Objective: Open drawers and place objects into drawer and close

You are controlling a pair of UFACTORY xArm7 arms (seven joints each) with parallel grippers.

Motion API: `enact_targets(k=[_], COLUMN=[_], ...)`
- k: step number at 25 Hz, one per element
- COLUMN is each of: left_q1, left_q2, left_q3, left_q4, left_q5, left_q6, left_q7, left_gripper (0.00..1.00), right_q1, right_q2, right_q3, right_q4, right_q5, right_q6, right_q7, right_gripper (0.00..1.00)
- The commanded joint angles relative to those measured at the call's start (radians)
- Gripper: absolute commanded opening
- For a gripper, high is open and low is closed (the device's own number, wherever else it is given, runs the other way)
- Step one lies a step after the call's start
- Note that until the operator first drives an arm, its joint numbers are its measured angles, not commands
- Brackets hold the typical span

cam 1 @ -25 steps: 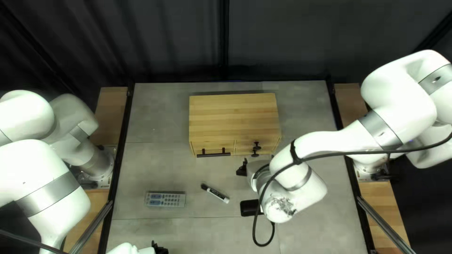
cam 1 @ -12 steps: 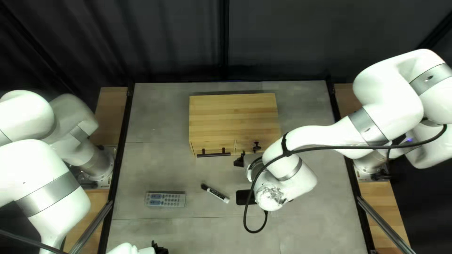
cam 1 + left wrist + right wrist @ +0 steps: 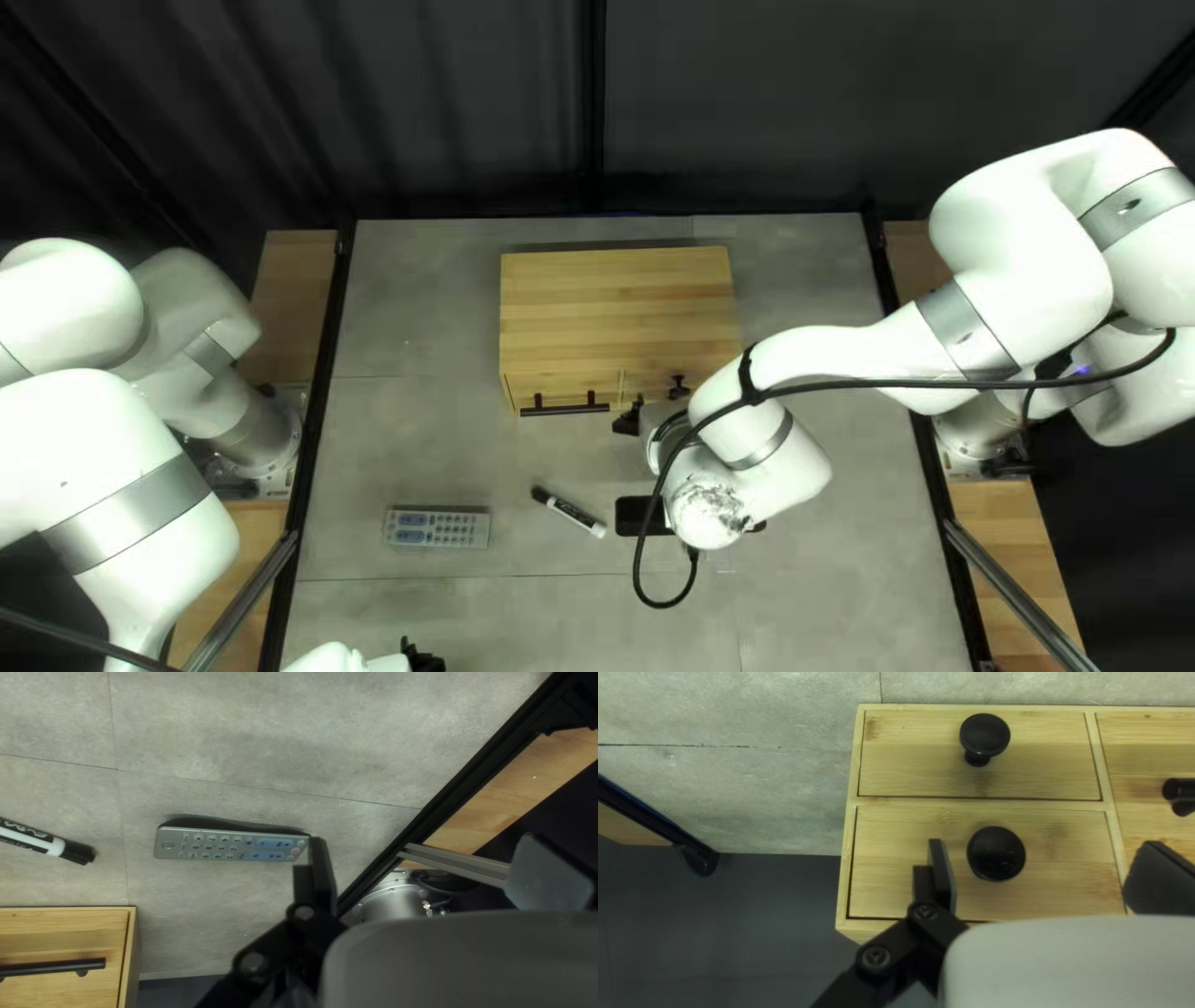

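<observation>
In the top left view the remote (image 3: 437, 528) lies flat with its keys up, at 7 o'clock from the cabinet (image 3: 616, 311); its long axis runs from 9 to 3 o'clock, the blue keys at the 9 o'clock end. At 3 o'clock from it, apart, lies the marker (image 3: 570, 512), black cap toward 10 o'clock and white end toward 4. The cabinet's long axis also runs 9 to 3, and its front, bearing the handle (image 3: 565, 410), faces 6 o'clock.

The right arm (image 3: 797, 373) covers the front's 4 o'clock corner and the lower knob (image 3: 983, 737); the upper knob (image 3: 679, 383) shows beside it. The left gripper (image 3: 423, 661) is cut off at 6 o'clock in that view, and its own view cuts off the marker's white end.

In the right wrist view the right gripper (image 3: 627, 420) stands wide open with nothing in its grip; the upper knob is ahead between the fingers, closer to one, with no contact visible. Both knob drawers are shut. The left gripper (image 3: 436, 868) is wide open too, and empty; one fingertip overlaps the remote's blue-key end in view, and whether they touch cannot be told.
</observation>
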Motion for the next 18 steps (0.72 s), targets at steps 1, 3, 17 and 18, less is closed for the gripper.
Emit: enact_targets(k=[1, 3, 17, 18], left_q1=[0.000, 0.000, 0.000, 0.000], left_q2=[0.000, 0.000, 0.000, 0.000], left_q3=[0.000, 0.000, 0.000, 0.000], left_q4=[0.000, 0.000, 0.000, 0.000], left_q5=[0.000, 0.000, 0.000, 0.000], left_q6=[0.000, 0.000, 0.000, 0.000], left_q7=[0.000, 0.000, 0.000, 0.000], left_gripper=[1.00, 1.00, 1.00, 1.00], right_q1=[-0.001, -0.001, -0.005, -0.005], right_q2=[-0.009, -0.010, -0.022, -0.021], right_q3=[-0.001, -0.001, -0.005, -0.005], right_q4=[-0.012, -0.014, -0.042, -0.042], right_q5=[0.001, 0.002, -0.007, -0.007], right_q6=[-0.005, -0.004, -0.009, -0.010], right_q7=[0.007, 0.009, 0.013, 0.013], right_gripper=[1.00, 1.00, 1.00, 1.00])
